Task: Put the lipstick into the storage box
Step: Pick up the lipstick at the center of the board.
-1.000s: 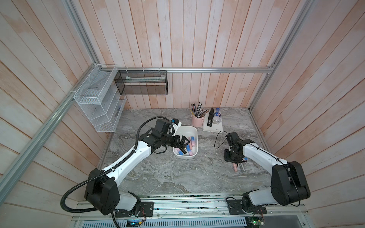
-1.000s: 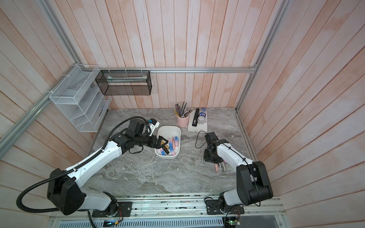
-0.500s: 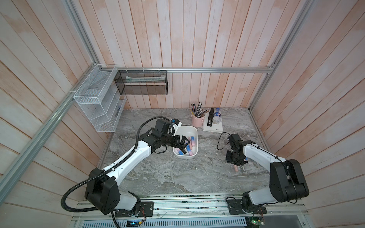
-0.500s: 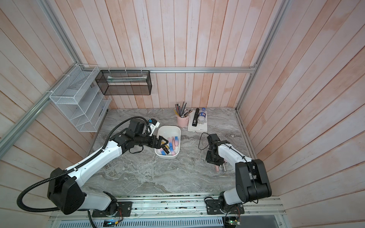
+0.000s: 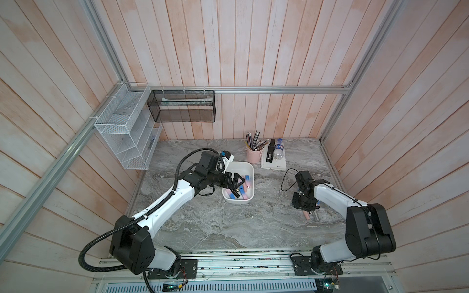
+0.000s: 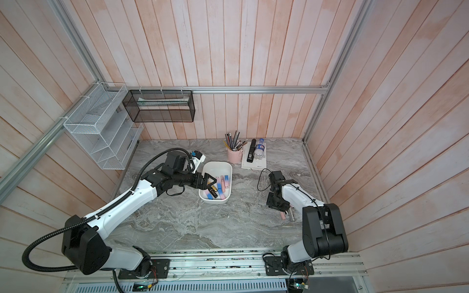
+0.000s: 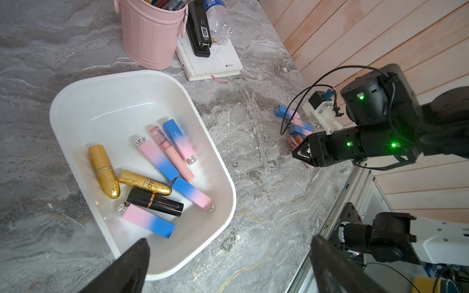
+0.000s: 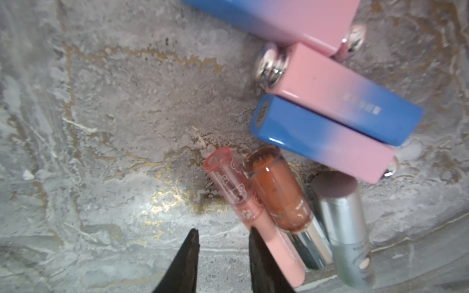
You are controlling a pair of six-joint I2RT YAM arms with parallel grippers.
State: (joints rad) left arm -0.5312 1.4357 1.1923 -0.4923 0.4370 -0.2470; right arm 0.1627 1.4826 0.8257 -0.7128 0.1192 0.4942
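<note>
left gripper (image 5: 238, 187): jaws spread wide, holding nothing, hanging over the front end of the shallow white plastic storage box (image 5: 241, 166).

box contents, left wrist view: two gold bullet lipsticks (image 7: 104, 172), one black lipstick (image 7: 154, 202), four pink-to-blue square tubes (image 7: 148, 221), one clear pink gloss tube (image 7: 162, 139). all lie flat, bunched at the end under the gripper. other end is bare white.

right gripper (image 8: 223, 233): fingers a narrow gap apart, only marble between them, nothing gripped. it's over the loose lipsticks (image 5: 306, 215) near the table's right edge: three pink-to-blue square sticks (image 8: 330, 106), an orange gloss tube (image 8: 279, 192), a pale pink gloss tube (image 8: 236, 192), a silver-capped tube (image 8: 342, 215), packed side by side. one fingertip overlaps the pale pink tube's cap; can't tell if they touch.

room: wide bare strip of grey marble table (image 5: 228, 228) between box and loose pile, front half bare too. plank wall (image 5: 380, 152) just beyond the pile. back edge: pink metal pen cup (image 5: 253, 157), white notebook (image 5: 278, 166) carrying black stapler (image 5: 270, 152) and clear bottle (image 5: 279, 149).
</note>
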